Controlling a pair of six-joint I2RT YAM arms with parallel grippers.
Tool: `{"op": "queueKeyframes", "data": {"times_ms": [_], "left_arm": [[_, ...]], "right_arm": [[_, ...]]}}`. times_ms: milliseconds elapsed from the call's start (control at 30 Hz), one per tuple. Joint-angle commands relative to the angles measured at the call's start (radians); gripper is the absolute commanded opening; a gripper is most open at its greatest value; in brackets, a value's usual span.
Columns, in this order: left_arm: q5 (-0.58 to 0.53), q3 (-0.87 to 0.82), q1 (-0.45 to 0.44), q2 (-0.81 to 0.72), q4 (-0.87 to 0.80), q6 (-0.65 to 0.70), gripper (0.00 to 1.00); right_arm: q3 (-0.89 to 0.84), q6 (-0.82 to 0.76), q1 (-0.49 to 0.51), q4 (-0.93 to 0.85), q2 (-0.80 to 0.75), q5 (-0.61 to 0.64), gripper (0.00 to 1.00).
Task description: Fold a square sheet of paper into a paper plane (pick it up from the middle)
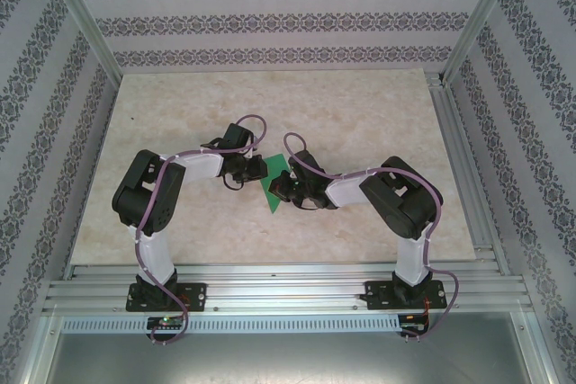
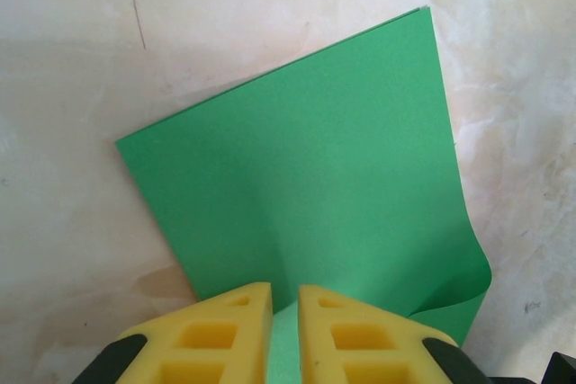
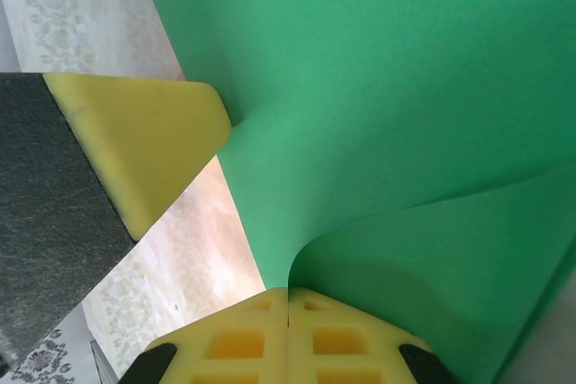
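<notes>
The square sheet of paper point(image 1: 274, 188) is bright green and sits mid-table between my two grippers. In the left wrist view the sheet point(image 2: 315, 168) spreads away from my left gripper point(image 2: 285, 299). Its yellow fingers are nearly together, with green paper in the thin gap and a soft crease running up from it. My right gripper point(image 3: 288, 294) is shut, and a curled edge of the sheet point(image 3: 387, 87) runs into the seam between its fingers. One yellow finger of the left gripper point(image 3: 135, 146) touches the paper from the left. From above, the left gripper point(image 1: 255, 171) and right gripper point(image 1: 282, 189) stand close together.
The beige marbled table point(image 1: 360, 114) stretches behind and to both sides of the arms. Aluminium rails point(image 1: 288, 281) run along the near edge, and metal posts point(image 1: 85, 15) rise at the back corners in front of patterned walls.
</notes>
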Motion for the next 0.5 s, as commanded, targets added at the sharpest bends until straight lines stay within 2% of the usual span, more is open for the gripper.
{"op": "queueKeyframes", "data": {"times_ms": [0, 167, 467], "left_arm": [[-0.002, 0.008, 0.004, -0.025, -0.034, -0.009, 0.21], [-0.032, 0.006, 0.018, -0.090, -0.048, -0.040, 0.27], [-0.030, -0.043, 0.045, -0.155, -0.052, -0.054, 0.28]], "right_arm": [[-0.003, 0.007, -0.007, -0.026, 0.023, 0.044, 0.11], [0.005, 0.000, -0.001, -0.059, 0.035, 0.038, 0.24], [-0.007, 0.008, 0.002, -0.065, 0.030, 0.047, 0.29]]}}
